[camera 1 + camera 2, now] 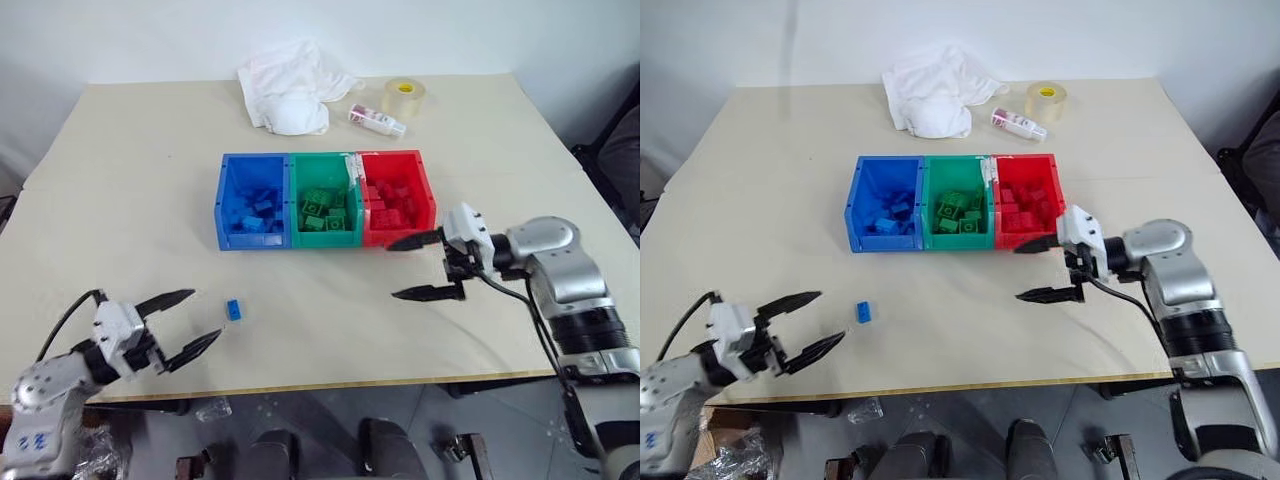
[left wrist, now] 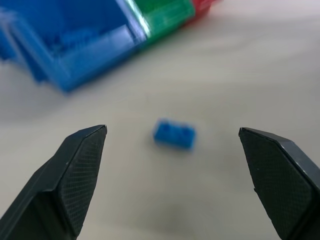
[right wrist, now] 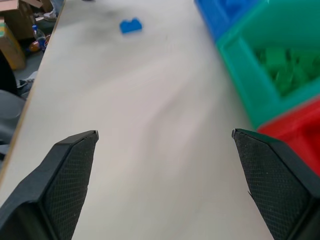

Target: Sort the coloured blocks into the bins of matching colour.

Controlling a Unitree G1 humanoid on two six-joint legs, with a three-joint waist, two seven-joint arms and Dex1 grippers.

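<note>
blue block (image 1: 233, 309), just beyond left hand (image 1: 192, 323)

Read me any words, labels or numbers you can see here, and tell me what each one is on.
No text here can be read.
Small bottle beside the tape roll: has a label, too small to read.
Left arm: blue handwritten marks, unclear.

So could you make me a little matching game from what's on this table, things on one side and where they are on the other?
Things:
1. loose blue block
2. tape roll
3. white cloth
4. right gripper

Places:
A. beside the red bin, jaws open
B. far edge, right of the small bottle
C. on the table in front of the left gripper
D. behind the bins

Pairs: 1-C, 2-B, 3-D, 4-A
</note>
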